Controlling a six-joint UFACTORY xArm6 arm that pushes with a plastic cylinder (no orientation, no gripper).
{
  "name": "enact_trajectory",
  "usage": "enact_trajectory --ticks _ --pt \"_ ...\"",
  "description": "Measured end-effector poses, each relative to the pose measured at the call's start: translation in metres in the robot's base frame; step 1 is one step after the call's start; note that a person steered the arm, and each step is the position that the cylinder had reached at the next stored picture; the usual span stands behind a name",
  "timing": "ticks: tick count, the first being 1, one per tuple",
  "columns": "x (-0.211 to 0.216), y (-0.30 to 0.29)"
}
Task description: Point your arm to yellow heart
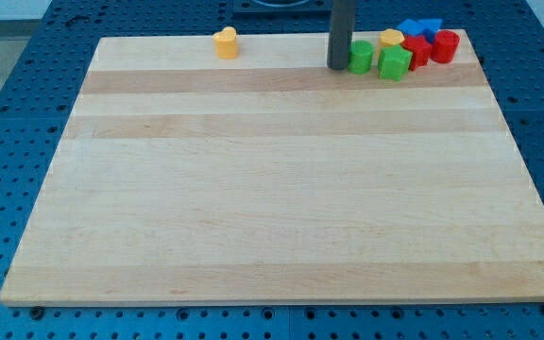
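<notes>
Centrally, the wooden board [281,189] fills the view and serves as the landmark; it rests on a blue perforated table [26,85]. No writing or labels are legible. My tip [336,66] touches down near the board's top edge; the rod carries no jaws and holds nothing. A cluster sits just to the tip's right: green cylinder [361,56], green star [395,63], red blocks [430,47], a yellow block [391,38], blue blocks [420,26]. The yellow heart [226,42] lies at the board's top edge, well apart to the tip's left.

my tip [337,67] beside green block [361,57], yellow heart [226,42] apart
</notes>
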State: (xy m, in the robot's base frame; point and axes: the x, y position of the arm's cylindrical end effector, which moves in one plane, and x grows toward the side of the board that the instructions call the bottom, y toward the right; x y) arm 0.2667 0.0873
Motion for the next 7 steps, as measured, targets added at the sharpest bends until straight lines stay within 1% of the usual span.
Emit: enact_trajectory --ticks 1,2,3,6,7 --pt "0.0 0.012" --pt "0.0 0.006" --pt "0.009 -0.036" --pt "0.009 -0.185" --pt "0.003 -0.227"
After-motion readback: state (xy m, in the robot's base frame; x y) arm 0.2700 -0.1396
